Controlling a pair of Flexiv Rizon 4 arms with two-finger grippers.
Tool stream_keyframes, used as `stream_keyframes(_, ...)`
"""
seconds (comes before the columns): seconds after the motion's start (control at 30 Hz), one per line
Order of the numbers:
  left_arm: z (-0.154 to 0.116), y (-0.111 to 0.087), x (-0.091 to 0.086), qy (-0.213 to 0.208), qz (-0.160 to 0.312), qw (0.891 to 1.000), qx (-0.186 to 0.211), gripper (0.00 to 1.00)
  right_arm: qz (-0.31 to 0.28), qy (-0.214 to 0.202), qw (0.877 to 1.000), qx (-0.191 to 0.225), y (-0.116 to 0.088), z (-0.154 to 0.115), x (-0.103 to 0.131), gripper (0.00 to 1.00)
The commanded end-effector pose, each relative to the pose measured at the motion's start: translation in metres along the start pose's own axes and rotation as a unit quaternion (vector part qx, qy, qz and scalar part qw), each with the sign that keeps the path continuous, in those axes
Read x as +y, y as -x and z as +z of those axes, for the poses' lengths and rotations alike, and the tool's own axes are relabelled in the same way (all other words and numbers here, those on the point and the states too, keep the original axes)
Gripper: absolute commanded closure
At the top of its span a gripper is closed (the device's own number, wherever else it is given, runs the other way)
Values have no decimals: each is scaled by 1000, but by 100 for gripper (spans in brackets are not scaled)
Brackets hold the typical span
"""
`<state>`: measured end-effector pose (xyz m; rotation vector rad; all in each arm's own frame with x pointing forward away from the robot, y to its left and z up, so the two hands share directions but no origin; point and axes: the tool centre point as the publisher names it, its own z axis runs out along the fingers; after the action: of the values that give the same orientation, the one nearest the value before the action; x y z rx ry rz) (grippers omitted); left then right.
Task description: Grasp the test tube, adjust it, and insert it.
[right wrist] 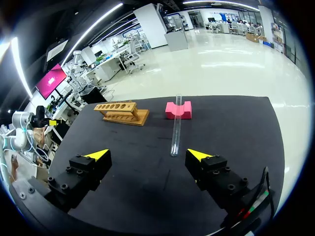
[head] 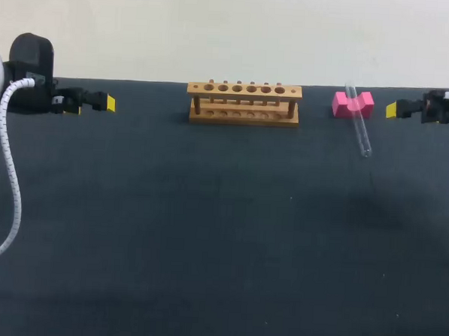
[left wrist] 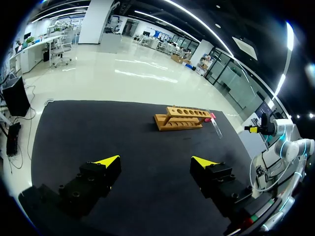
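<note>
- One glass tube lies slanted across a pink block, lower end on the worktop, right of the wooden rack.
- Left jaws and right jaws both gape wide, well apart from the tube.

The test tube leans on the block, right of the rack.

A lab, shown by the test tube and wooden rack.
</note>
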<state>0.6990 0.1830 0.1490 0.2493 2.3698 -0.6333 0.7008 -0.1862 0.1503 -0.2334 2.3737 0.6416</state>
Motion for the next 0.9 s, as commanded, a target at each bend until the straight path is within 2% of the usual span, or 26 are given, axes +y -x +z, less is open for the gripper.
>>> stream_keyframes(0.03, 3, 3, 2, -33, 33, 999, 3, 0, 0, -2, 1000, 0, 0, 0, 1, 0)
stream_keyframes(0.17, 6, 6, 5, -77, 93, 993, -3, 0, 0, -2, 1000, 0, 0, 0, 1, 0)
stream_keyframes(0.27, 7, 8, 8, -127, 142, 982, -7, 0, 0, -2, 1000, 0, 0, 0, 1, 0)
stream_keyframes(0.4, 11, 10, 14, -199, 206, 958, -5, 0, 0, -2, 1000, 0, 0, 0, 1, 0)
stream_keyframes(0.53, 20, 13, 19, -243, 262, 934, -6, 0, 0, -2, 1000, 0, 0, 0, 1, 0)
stream_keyframes(0.73, 41, 22, 29, -287, 318, 903, -26, 0, 0, -2, 1000, 0, 0, 0, 1, 0)
stream_keyframes(0.9, 64, 31, 31, -294, 356, 886, -47, 0, 0, -2, 1000, 0, 0, 0, 1, 0)
